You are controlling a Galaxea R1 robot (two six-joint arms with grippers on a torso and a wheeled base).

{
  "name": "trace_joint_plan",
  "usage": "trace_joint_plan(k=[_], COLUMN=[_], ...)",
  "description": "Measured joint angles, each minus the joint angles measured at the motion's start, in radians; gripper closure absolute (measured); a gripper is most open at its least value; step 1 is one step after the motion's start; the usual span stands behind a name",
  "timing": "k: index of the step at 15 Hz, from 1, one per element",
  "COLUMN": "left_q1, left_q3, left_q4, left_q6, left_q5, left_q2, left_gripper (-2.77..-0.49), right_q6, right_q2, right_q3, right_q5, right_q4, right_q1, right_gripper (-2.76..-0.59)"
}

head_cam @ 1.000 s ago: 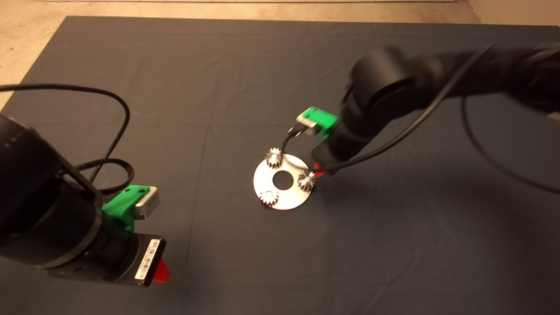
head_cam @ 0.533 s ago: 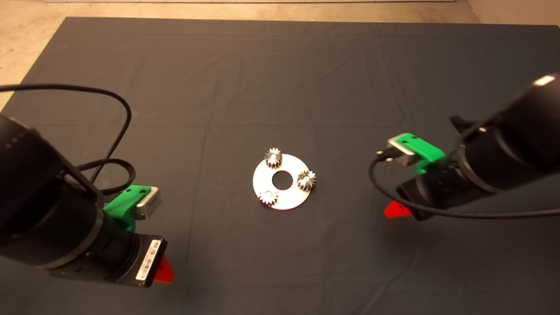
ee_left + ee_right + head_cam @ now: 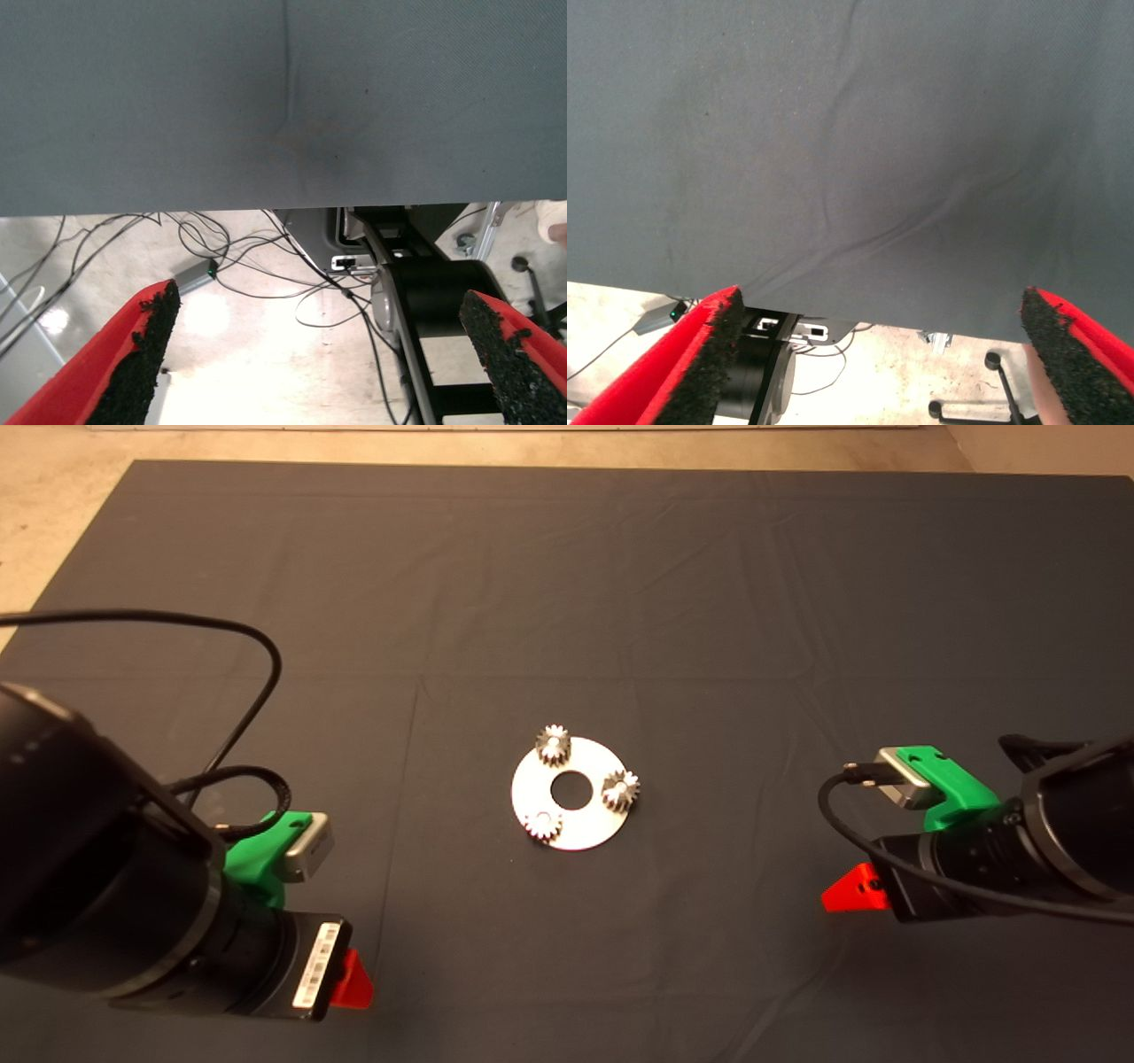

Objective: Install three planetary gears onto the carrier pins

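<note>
A flat round silver plate (image 3: 585, 825) with a large central hole lies at the middle of the dark mat. Three small toothed planetary gears sit on its carrier pins: one at the far left (image 3: 553, 745), one at the right (image 3: 621, 789), one at the near left (image 3: 543, 825). Pin tops show in the gear centres. My right gripper (image 3: 846, 893) is open and empty, low at the right, well away from the plate. My left gripper (image 3: 354, 981) is open and empty at the lower left. Neither wrist view shows the plate or gears.
Black cables loop over the mat by the left arm (image 3: 221, 753) and by the right arm (image 3: 850, 833). The wrist views look past the mat's edge (image 3: 283, 208) at a pale floor with cables and a chair base (image 3: 992, 363).
My right gripper has pulled back from the plate's right-hand gear to the lower right of the mat. The left arm shifted slightly nearer. The three gears stay on the plate.
</note>
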State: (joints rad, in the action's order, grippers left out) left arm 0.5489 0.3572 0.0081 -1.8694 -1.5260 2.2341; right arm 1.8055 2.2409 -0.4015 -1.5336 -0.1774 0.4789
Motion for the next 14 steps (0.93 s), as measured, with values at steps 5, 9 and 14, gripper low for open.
trace_joint_plan(k=[5, 9, 14], left_q1=[0.0, 0.0, 0.0], left_q3=[-0.002, -0.002, -0.002], left_q4=[0.0, 0.001, 0.001], left_q6=[-0.027, -0.03, -0.03], left_q5=[0.0, 0.0, 0.0], left_q2=[0.009, -0.004, -0.007], left_gripper=[-2.52, -2.71, -2.75], right_q6=[0.008, 0.009, 0.01], right_q2=[0.0, 0.017, 0.047], right_q3=[0.009, 0.01, 0.01], right_q5=[0.0, 0.0, 0.0], right_q4=[0.004, 0.006, 0.007], right_q1=[-0.005, -0.005, -0.006], right_gripper=[-2.5, -2.75, -2.76])
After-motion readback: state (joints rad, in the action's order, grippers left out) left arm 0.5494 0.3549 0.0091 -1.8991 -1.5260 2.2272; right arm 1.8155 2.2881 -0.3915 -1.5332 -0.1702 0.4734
